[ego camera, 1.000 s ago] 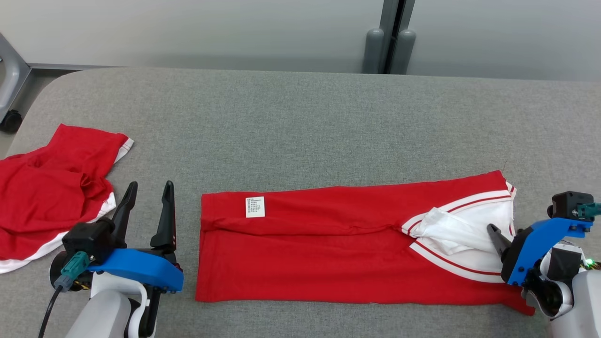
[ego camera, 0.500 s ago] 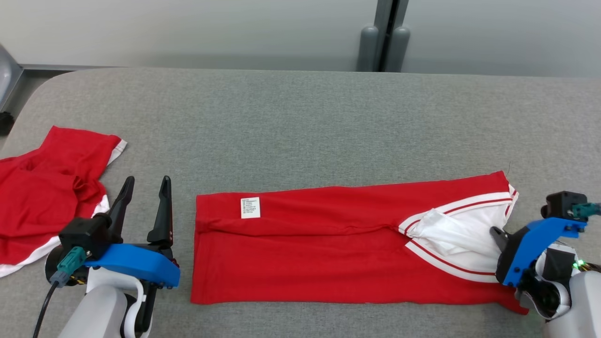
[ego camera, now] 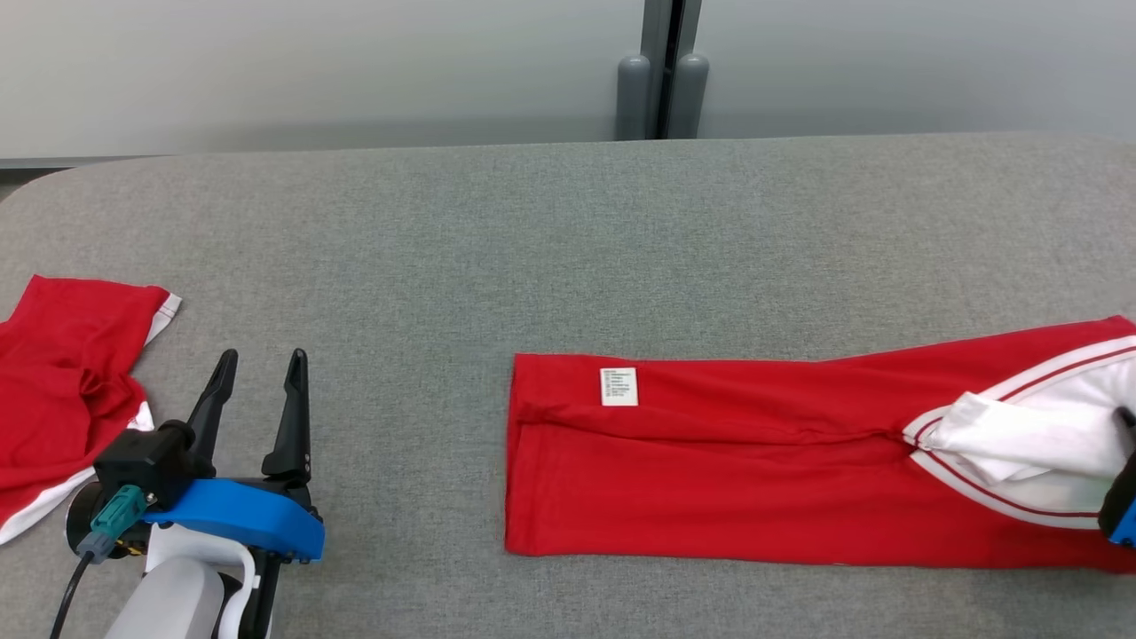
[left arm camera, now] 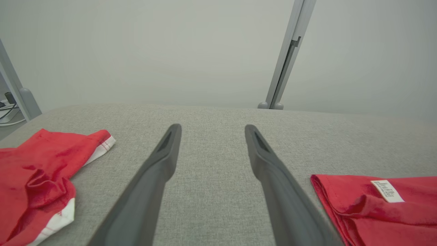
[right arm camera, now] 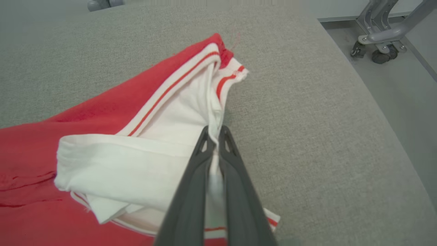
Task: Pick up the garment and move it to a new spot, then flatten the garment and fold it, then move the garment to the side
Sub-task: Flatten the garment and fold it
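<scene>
The right fingers [right arm camera: 196, 191] are pressed together on a white fold of the garment [right arm camera: 112, 102]. The cloth is pinched between their tips at its white-trimmed end, where the white panel with red stripes bunches up off the desk [right arm camera: 307, 119]. From that grip the cloth runs away as a long red band, folded lengthwise and lying flat on the grey surface. In the head view it stretches from the right edge toward the middle, its straight end facing left, with a small white label [ego camera: 619, 387] near that end's far corner.

The left fingers [ego camera: 288, 417] stand wide apart and hold nothing. They hover over bare desk, well apart from the band's straight end on their right. On their other side a second red garment [ego camera: 62, 382] lies crumpled near the desk's left edge.
</scene>
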{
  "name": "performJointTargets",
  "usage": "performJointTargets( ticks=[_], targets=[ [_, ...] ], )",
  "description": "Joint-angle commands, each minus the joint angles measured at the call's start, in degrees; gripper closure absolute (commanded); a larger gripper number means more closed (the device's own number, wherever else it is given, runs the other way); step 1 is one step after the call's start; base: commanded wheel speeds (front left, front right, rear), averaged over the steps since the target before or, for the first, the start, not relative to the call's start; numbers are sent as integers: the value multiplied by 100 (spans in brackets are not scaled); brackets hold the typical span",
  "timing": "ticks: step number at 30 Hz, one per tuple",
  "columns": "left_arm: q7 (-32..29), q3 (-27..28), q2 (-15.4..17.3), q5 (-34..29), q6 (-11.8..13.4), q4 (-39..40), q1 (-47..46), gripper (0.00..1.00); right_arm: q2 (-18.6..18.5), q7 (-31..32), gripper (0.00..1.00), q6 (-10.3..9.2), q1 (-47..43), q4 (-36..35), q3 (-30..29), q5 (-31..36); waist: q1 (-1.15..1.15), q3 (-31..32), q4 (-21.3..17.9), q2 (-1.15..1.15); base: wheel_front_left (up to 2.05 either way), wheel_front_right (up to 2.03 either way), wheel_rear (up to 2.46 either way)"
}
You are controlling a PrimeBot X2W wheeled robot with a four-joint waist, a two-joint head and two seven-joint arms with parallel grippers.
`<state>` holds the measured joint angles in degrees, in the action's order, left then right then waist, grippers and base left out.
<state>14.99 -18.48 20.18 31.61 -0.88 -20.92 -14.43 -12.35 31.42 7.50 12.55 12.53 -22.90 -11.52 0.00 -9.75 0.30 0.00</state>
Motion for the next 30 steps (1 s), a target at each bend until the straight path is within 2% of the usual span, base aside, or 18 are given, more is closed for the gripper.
performJointTargets(
  ticks=[1,4,8,11,16,25,30],
  targets=[
    [21,24,49,8,27,23,31,0,3,76,100,0,-80,-187,-83,56,0,9,-27,0,0,0,0],
    [14,11,52,15,36,20,38,0,159,199,100,0,-106,-396,-127,-74,0,37,-50,0,0,0,0],
    [13,-19,44,26,30,20,68,0,371,369,100,0,-178,-662,186,-254,0,95,-52,0,0,0,0],
    [1,-44,45,36,27,21,74,0,512,424,100,0,-188,-890,635,-434,0,130,-36,0,0,0,0],
    [-8,-62,77,52,29,27,55,0,638,499,100,0,-103,-1152,1874,-607,0,130,-17,0,0,0,0],
    [-38,-176,13,41,-25,-12,-92,0,822,329,100,0,543,-405,3638,-948,0,83,183,0,0,0,0],
    [-32,-218,-16,26,-60,-63,-144,0,892,164,100,0,779,74,4103,-1062,0,93,309,0,0,0,0]
  ],
)
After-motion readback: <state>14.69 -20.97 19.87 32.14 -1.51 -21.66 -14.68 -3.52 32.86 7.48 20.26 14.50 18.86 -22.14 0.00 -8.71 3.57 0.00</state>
